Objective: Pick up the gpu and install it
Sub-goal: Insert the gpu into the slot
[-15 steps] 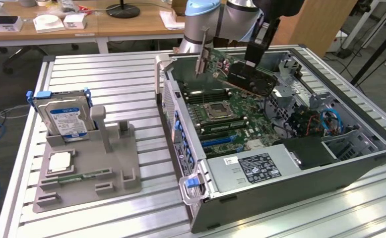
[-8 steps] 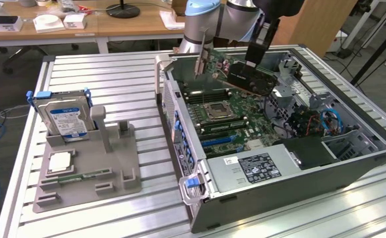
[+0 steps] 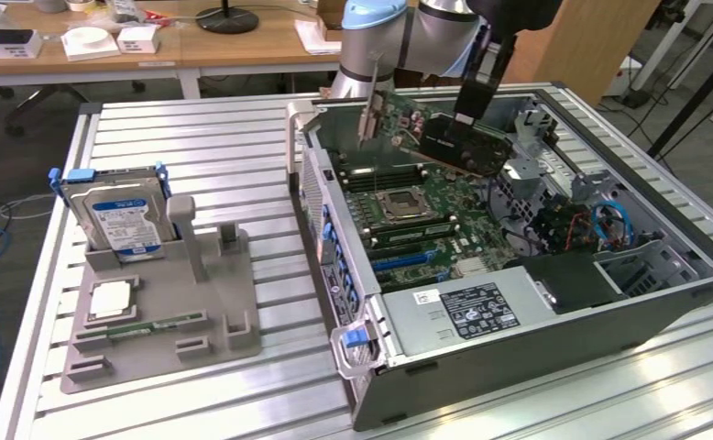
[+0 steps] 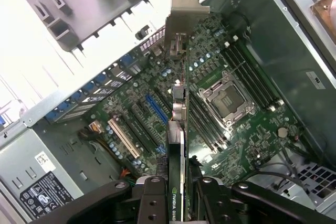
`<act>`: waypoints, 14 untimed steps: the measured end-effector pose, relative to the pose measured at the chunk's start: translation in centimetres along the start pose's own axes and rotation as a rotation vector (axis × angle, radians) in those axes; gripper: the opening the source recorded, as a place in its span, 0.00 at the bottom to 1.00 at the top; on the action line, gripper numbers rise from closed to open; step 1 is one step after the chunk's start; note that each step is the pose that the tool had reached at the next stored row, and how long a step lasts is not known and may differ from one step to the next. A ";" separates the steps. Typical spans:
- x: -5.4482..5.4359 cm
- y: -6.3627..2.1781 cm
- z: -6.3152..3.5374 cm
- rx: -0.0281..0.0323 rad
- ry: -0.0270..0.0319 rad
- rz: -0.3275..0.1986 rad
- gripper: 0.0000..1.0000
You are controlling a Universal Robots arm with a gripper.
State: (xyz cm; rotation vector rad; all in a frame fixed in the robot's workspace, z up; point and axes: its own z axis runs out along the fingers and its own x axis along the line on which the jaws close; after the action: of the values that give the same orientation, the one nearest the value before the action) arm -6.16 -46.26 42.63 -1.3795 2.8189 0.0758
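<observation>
The gpu (image 3: pixel 436 137), a thin black card with a silver end bracket (image 3: pixel 367 112), hangs in the air over the far part of the open computer case (image 3: pixel 369 302). My gripper (image 3: pixel 469 121) is shut on its upper edge. In the wrist view the gpu (image 4: pixel 178 103) shows edge-on between my fingers (image 4: pixel 152 198), its bracket (image 4: pixel 184 9) pointing toward the case's wall. Below it lies the motherboard (image 4: pixel 236 129), and its blue expansion slot (image 4: pixel 157 109) sits off to one side of the card's edge.
A grey holder (image 3: pixel 210 302) on the exterior view's left carries a silver hard drive (image 3: pixel 118 215), a small chip (image 3: pixel 110 298) and a green memory stick (image 3: pixel 155 325). Inside the case are the power supply (image 3: pixel 473 307), cables (image 3: pixel 601 225) and the processor socket (image 3: pixel 400 203).
</observation>
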 end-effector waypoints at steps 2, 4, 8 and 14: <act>0.0 0.00 0.00 -0.0002 0.0004 -0.010 0.26; 0.0 0.00 0.00 -0.0004 0.0009 -0.020 0.26; 0.0 0.00 0.00 -0.0009 0.0017 -0.039 0.26; 0.0 0.00 0.00 -0.0016 0.0029 -0.068 0.26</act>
State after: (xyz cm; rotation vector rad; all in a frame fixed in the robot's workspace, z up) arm -6.16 -46.26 42.63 -1.4750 2.7720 0.0759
